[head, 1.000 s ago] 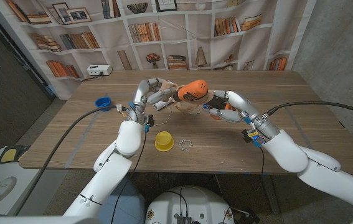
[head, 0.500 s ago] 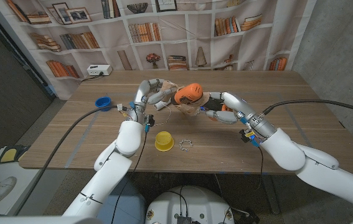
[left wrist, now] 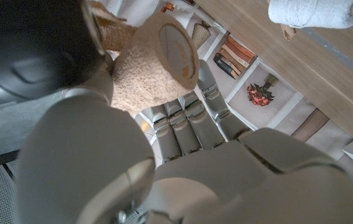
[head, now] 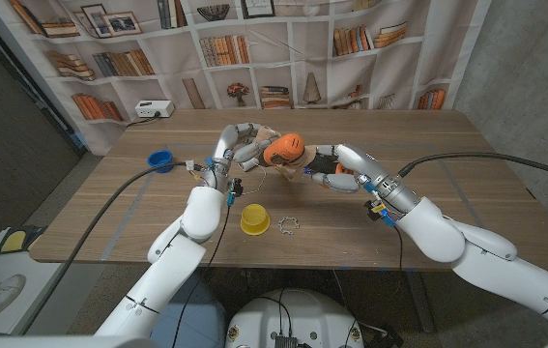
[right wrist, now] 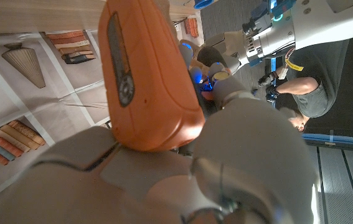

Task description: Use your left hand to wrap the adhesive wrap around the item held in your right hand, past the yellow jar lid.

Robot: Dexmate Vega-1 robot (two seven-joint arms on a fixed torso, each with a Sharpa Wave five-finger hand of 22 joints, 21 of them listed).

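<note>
A wooden table point(head: 467, 145) carries a yellow jar lid point(head: 252, 219), standing just beside a small pale toothed ring point(head: 288, 226), both nearer the robot than the fingers of either hand; a blue cup point(head: 160, 159) sits near the table's left edge, well apart from the fingers; a white roll point(left wrist: 316, 12) lies on the wood below the left hand's fingers.

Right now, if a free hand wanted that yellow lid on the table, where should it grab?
By its side wall, from straight above. The yellow jar lid sits low on the table, apart from the small toothed ring beside it, so fingers could likely straddle it without obstruction.
</note>
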